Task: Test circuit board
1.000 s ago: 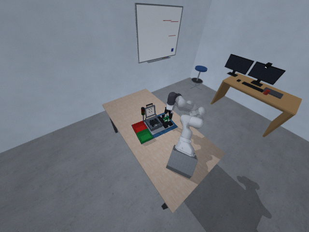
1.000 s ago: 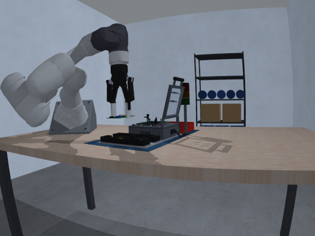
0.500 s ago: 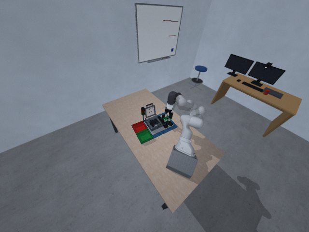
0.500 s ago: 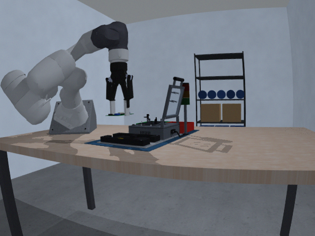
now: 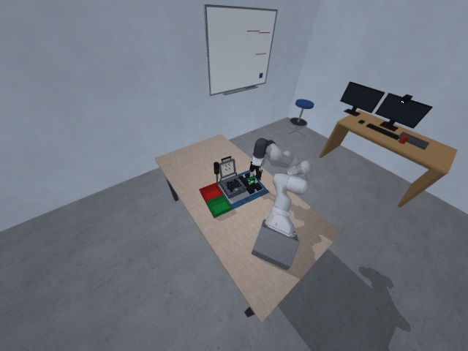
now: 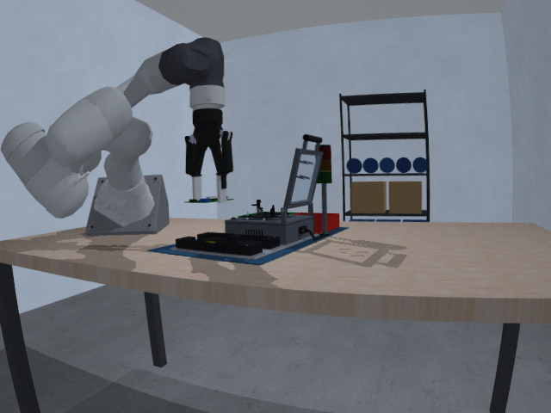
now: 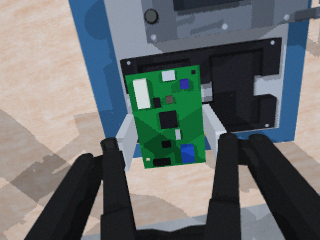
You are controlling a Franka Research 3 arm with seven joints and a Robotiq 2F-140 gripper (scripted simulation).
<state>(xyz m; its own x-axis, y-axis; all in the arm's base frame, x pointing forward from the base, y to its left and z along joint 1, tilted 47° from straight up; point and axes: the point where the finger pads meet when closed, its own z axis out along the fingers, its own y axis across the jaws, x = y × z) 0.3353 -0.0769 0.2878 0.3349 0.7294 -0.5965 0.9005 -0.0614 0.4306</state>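
My gripper (image 5: 255, 176) (image 6: 207, 195) (image 7: 168, 120) is shut on the green circuit board (image 6: 208, 200) (image 7: 167, 115) by its long edges and holds it level in the air, well above the black tray (image 5: 252, 187) (image 6: 222, 244) (image 7: 270, 47). The board is face up; in the wrist view its white connector end lies at the top, toward the tester (image 5: 235, 189) (image 6: 263, 224) (image 7: 210, 20). Both tray pockets below look empty. The tester's lid (image 5: 228, 167) (image 6: 302, 177) stands open, handle (image 6: 311, 138) up. The signal tower (image 5: 216, 167) (image 6: 325, 164) stands behind the tester.
A red bin (image 5: 210, 191) (image 6: 328, 219) and a green bin (image 5: 219, 205) stand beside the tester, on the side away from the tray. All rest on a blue mat (image 5: 241, 202) (image 6: 263, 260) (image 7: 90, 60) on the wooden table (image 5: 264, 264) (image 6: 400, 275). The arm's base (image 5: 276, 249) stands nearby.
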